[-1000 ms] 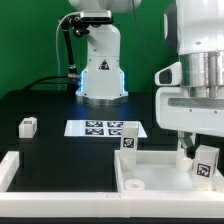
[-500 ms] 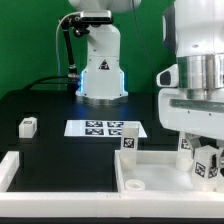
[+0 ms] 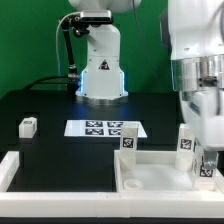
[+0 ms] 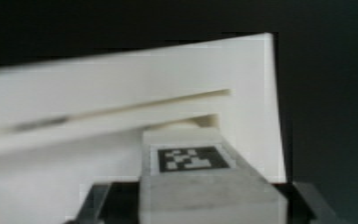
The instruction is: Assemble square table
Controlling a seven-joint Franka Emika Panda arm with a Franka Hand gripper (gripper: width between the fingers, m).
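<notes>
While the arm is working over the tray-like top point(image 3: 150, 172) at the exterior view's right, the gripper point(image 4: 201, 200) is holding a leg point(image 4: 197, 168) between its jaws, the tag facing the wrist camera. The grip is looking centred, though the exterior view is hiding most of it behind the arm. To do this step well, the leg should be staying upright in the top's corner while being turned to screw it in. Two other legs point(image 3: 128, 139) are standing at the top's far rim; a fourth point(image 3: 28, 125) is sitting well apart on the dark surface point(image 3: 50, 110).
</notes>
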